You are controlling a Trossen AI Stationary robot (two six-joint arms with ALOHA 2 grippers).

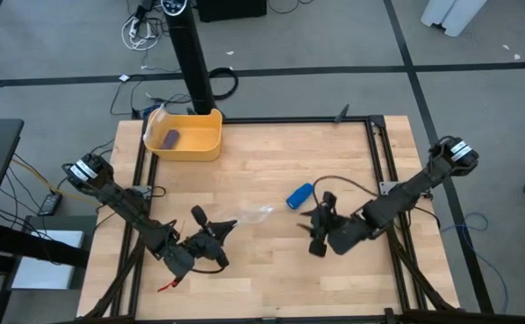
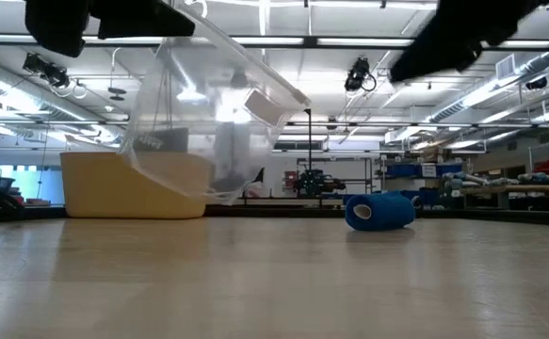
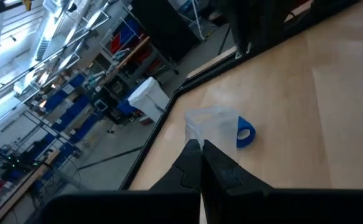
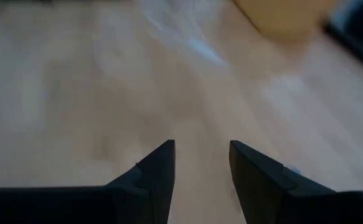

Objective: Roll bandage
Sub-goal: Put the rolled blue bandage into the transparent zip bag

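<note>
The bandage (image 1: 300,194) is a bright blue roll lying on its side on the wooden table, right of centre; it also shows in the low view (image 2: 379,210) and the left wrist view (image 3: 245,134). My left gripper (image 1: 229,227) is at the near left, shut on a clear plastic bag (image 1: 255,213) that reaches toward the roll. My right gripper (image 1: 316,229) hovers just nearer than the roll, tilted down. It is open, with only bare table between its fingers (image 4: 201,155). My left gripper pinches an edge of the clear plastic bag (image 3: 201,138) between its two shut fingers, coming level from the table's left. The bag (image 2: 199,122) is lifted and hangs below and ahead of the fingers; whether its lower end touches the table I cannot tell.
A yellow bin (image 1: 185,135) stands at the far left of the table with a small dark purple block (image 1: 170,138) inside. A black post (image 1: 193,63) rises behind it. A dark frame rail (image 1: 375,153) runs along the table's right side.
</note>
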